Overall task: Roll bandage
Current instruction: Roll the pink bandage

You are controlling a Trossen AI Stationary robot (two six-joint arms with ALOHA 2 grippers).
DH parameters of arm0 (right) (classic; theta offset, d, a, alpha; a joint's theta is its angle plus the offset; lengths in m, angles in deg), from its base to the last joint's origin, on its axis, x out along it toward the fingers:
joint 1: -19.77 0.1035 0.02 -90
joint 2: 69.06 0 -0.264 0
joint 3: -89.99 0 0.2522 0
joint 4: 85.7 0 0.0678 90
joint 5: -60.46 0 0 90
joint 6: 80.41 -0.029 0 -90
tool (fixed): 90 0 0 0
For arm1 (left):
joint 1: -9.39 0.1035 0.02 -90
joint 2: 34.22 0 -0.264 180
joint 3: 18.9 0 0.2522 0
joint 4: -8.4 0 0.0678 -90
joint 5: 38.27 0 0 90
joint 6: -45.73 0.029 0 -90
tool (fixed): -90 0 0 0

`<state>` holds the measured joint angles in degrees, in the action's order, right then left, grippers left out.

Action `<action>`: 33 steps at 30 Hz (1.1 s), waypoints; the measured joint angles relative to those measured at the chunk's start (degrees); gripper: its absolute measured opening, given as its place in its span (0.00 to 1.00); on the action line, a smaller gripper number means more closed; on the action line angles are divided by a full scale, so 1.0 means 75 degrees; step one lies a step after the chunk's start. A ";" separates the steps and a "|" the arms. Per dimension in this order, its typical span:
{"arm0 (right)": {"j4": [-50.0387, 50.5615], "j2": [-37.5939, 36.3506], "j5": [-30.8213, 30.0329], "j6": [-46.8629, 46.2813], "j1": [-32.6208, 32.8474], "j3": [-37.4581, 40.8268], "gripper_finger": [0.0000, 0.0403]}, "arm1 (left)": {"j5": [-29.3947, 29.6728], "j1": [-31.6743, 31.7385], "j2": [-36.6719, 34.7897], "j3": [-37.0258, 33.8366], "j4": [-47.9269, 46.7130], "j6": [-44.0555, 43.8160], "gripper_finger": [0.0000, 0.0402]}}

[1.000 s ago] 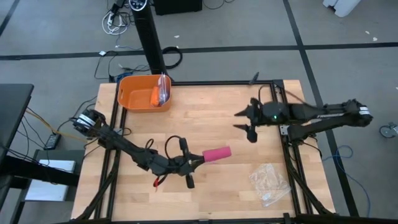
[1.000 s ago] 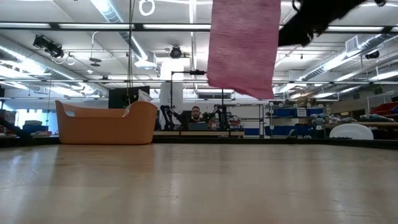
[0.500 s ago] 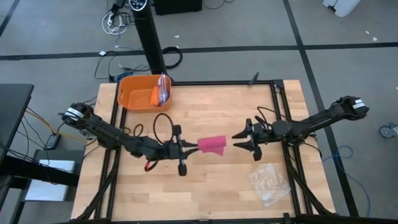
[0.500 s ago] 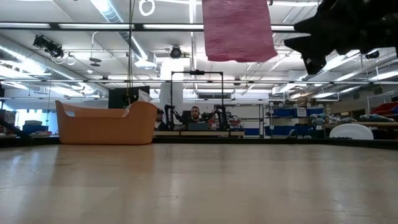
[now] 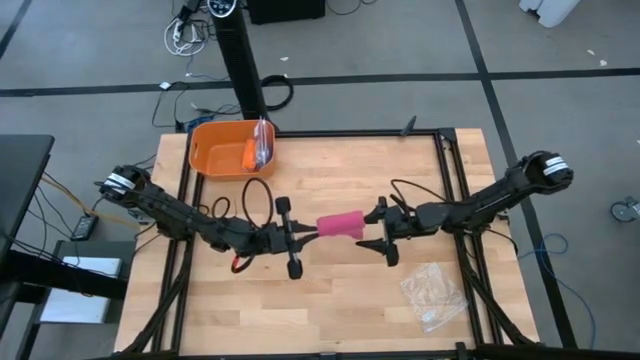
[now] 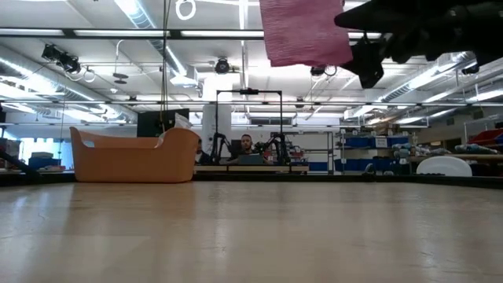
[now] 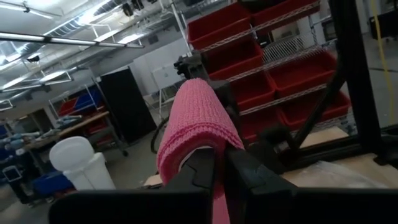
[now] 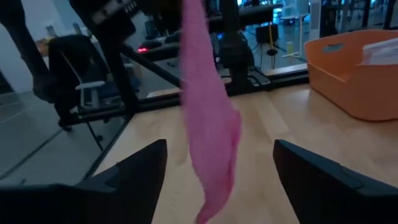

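Observation:
The magenta-pink bandage (image 5: 340,223) is a roll with a loose tail, held in the air over the table's middle. It shows at the top of the low view (image 6: 305,31). My left gripper (image 5: 312,232) is shut on its left end. My right gripper (image 5: 369,230) is open, and its fingers stand on either side of the bandage's free right end (image 8: 208,124) without touching it. My left gripper pinches the bandage's left end (image 7: 200,144) between its two fingers (image 7: 205,177). The fingers come level from the table's left. The cloth reaches out past the fingertips as a rolled cylinder of several layers. It is lifted clear of the table, and its free end hangs down slack.
An orange tub (image 5: 232,148) with items in it stands at the far left of the table. A clear crinkled plastic bag (image 5: 432,292) lies near the front right. Bare wooden tabletop (image 5: 340,300) lies below both grippers.
My right gripper has gone from the far right toward the table's middle, up to the bandage's free end, and has stayed open. My left gripper has gone a little toward the far edge with the bandage, which now hangs less far below it.

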<state>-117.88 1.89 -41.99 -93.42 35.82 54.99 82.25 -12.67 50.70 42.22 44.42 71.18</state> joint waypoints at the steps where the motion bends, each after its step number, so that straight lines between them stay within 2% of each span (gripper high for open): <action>1: -0.0021 0.0136 0.0003 0.0002 0.0000 -0.0073 0.73 | 0.0003 0.0000 0.0000 0.0000 0.0021 0.0001 0.05; 4: -0.0173 0.0547 0.0006 0.0002 0.0000 -0.0319 0.67 | 0.0024 0.0000 0.0000 0.0000 0.0032 0.0154 0.05; 7: -0.0309 0.0854 0.0002 -0.0043 0.0003 -0.0506 0.57 | 0.0193 -0.0001 0.0000 0.0000 0.0140 0.0264 0.05; 10: -0.0331 0.1035 -0.0040 -0.0152 0.0047 -0.0608 0.39 | 0.0369 0.0000 0.0000 0.0000 0.0249 0.0401 0.05; 14: -0.0359 0.1137 -0.0414 -0.0377 0.0201 -0.0672 0.08 | 0.0827 -0.0003 0.0000 0.0000 0.0366 0.0679 0.05; 15: -0.0377 0.1140 -0.0544 -0.0374 0.0269 -0.0673 0.04 | 0.0973 -0.0005 0.0000 0.0000 0.0393 0.0765 0.05; 24: -0.0522 0.0651 -0.0630 -0.0487 0.1093 -0.0676 0.01 | 0.2352 0.0051 0.0001 -0.0077 0.0320 0.1389 0.05; 29: -0.0701 0.0261 -0.0804 -0.0211 0.1355 -0.0695 0.00 | 0.2539 0.0141 0.0003 -0.0458 0.0446 0.1304 0.05; 33: -0.0525 0.0135 -0.0817 0.0089 0.1352 -0.1141 0.00 | 0.2557 0.0267 0.0003 -0.0822 0.0424 0.0740 0.05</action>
<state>-121.82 2.90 -48.12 -92.76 45.97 46.44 101.42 -10.67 50.73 36.05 47.60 76.73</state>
